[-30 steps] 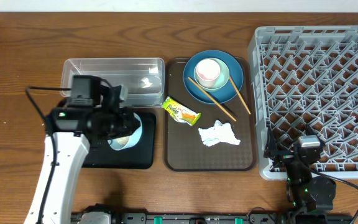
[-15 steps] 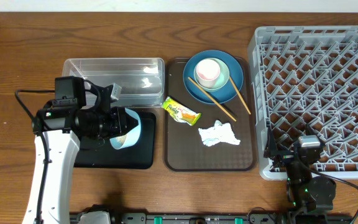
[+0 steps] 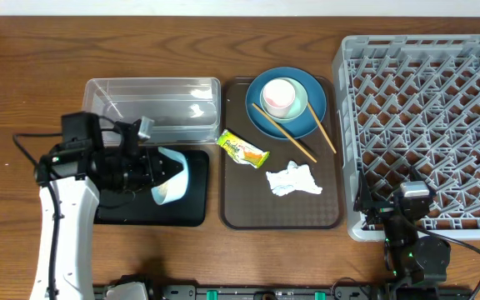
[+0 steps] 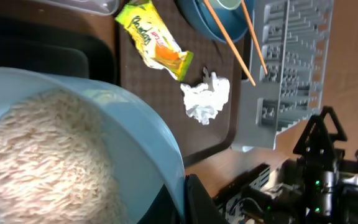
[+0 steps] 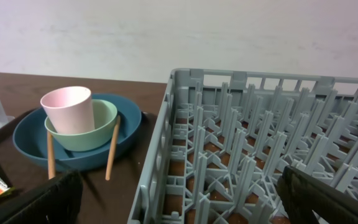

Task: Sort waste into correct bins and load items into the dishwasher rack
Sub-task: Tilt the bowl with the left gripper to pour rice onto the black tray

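My left gripper clamps the white-and-light-blue bowl, tipped sideways, rice inside. Black tray sits directly beneath. Right gripper spread wide, well apart, by the dishwasher rack.

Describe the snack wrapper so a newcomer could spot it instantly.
Left of the grey rack lies a brown serving tray. On its left edge sits the wrapper, glossy yellow-green with an orange end, unlike the crumpled white tissue nearby.
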`<move>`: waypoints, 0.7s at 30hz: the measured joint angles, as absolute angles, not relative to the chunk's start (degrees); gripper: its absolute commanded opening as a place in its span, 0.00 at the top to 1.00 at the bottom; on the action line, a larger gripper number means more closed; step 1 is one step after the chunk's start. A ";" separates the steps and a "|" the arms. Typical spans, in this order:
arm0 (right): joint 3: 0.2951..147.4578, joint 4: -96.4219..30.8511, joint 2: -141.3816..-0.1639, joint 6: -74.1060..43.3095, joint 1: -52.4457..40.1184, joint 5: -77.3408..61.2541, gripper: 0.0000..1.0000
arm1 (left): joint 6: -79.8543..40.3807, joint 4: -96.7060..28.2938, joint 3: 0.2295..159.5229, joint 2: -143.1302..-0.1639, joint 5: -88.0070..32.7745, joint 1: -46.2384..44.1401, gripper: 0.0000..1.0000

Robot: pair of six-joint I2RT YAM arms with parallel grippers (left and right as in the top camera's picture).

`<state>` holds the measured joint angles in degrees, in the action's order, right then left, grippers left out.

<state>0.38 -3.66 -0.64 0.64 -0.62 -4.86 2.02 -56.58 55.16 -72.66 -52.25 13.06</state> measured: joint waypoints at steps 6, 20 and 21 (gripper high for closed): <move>0.38 -3.66 -0.64 0.64 -0.62 -4.86 0.01 | 5.06 -56.14 50.87 -72.69 -56.18 18.44 0.94; 0.38 -3.66 -0.64 0.67 -0.62 -4.86 0.01 | 9.56 -50.00 45.19 -72.77 -66.32 21.98 0.94; 0.38 -3.66 -0.64 0.67 -0.62 -4.86 0.01 | 9.67 -49.19 44.62 -72.77 -66.85 21.98 0.94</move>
<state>0.38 -3.66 -0.64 0.67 -0.62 -4.86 9.67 -49.19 44.62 -72.77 -66.85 21.98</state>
